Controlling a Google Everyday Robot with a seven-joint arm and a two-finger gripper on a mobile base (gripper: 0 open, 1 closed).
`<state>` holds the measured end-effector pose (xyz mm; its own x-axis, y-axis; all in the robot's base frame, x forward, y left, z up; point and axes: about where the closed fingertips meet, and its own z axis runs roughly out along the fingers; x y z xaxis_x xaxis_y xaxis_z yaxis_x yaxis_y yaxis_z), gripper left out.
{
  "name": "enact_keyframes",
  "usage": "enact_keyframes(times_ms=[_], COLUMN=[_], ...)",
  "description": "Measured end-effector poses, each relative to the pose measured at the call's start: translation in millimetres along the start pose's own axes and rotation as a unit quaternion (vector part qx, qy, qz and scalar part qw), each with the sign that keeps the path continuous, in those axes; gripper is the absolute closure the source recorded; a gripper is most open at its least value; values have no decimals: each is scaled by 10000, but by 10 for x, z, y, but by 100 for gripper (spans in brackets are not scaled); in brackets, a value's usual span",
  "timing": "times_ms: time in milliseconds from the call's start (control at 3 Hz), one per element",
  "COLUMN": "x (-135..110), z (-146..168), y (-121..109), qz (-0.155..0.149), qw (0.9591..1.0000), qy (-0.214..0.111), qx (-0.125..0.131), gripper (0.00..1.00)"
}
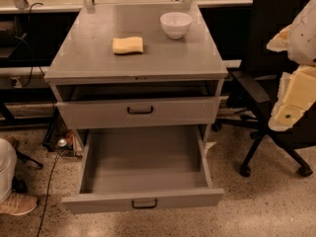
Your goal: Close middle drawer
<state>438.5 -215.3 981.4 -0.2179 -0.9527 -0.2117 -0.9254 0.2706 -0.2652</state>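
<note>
Pincer (291, 105) at right edge; well apart | middle drawer (173, 199) pulled far out

Speckled floor (261, 211), black office chair (274, 19), warm light

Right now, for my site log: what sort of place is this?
Likely an office or lab: grey drawer cabinet, black office chair, speckled floor. The hand hangs at right, by the chair.
</note>
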Motion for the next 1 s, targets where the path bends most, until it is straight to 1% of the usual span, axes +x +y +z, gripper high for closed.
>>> enact_keyframes(times_ms=[333,667,1000], x=[0,113,317], z=[0,227,772], y=[0,111,382], qz=[0,210,704], qw=[10000,9996,9963], qy=[0,32,11], qx=[1,-159,-485], gripper=[0,0,0])
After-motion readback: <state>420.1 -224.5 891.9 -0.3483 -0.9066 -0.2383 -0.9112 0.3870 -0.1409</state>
